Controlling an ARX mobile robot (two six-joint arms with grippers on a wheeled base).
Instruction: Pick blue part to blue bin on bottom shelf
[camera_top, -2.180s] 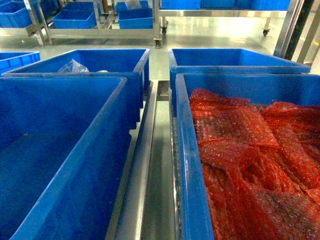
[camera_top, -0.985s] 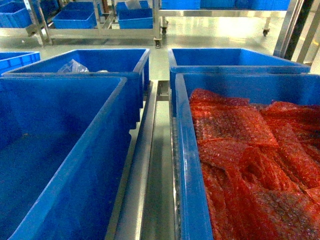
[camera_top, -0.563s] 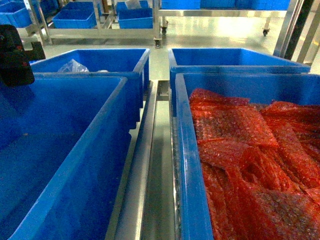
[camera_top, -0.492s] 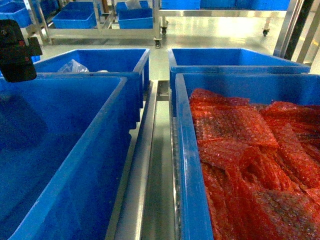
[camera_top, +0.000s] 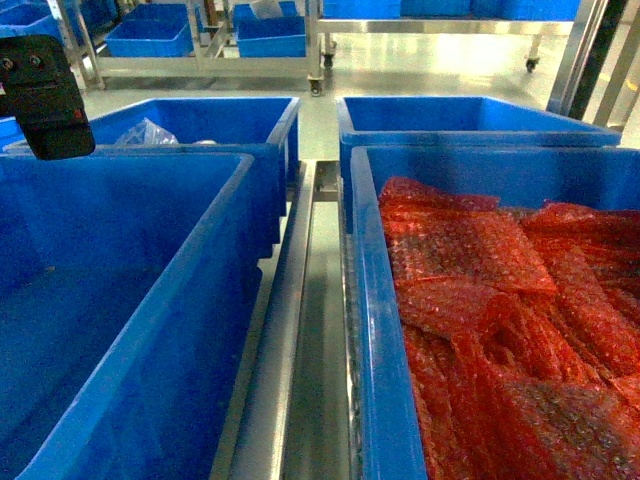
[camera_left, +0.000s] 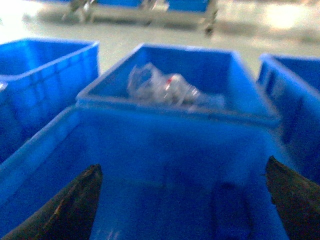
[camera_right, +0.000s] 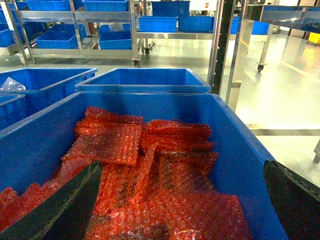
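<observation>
Small blue part seen in left bin. Left black gripper (camera_left: 182, 200) held wide open over big blue plastic bin (camera_top: 215, 290); right black gripper (camera_right: 182, 200) open over red bubble-wrap sheets (camera_right: 150, 170).

My left claw (camera_top: 45, 95) up top-left over blue bin (camera_top: 120, 300). Right bin (camera_top: 375, 330) w/ red bubble wrap (camera_top: 500, 320). Steel rail (camera_top: 290, 330) btwn them.

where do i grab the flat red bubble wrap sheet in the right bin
Pinch the flat red bubble-wrap sheet by its free right edge, probably straight down from above: it lies limp and flat, and the blue plastic bin's walls block side approaches.
</observation>
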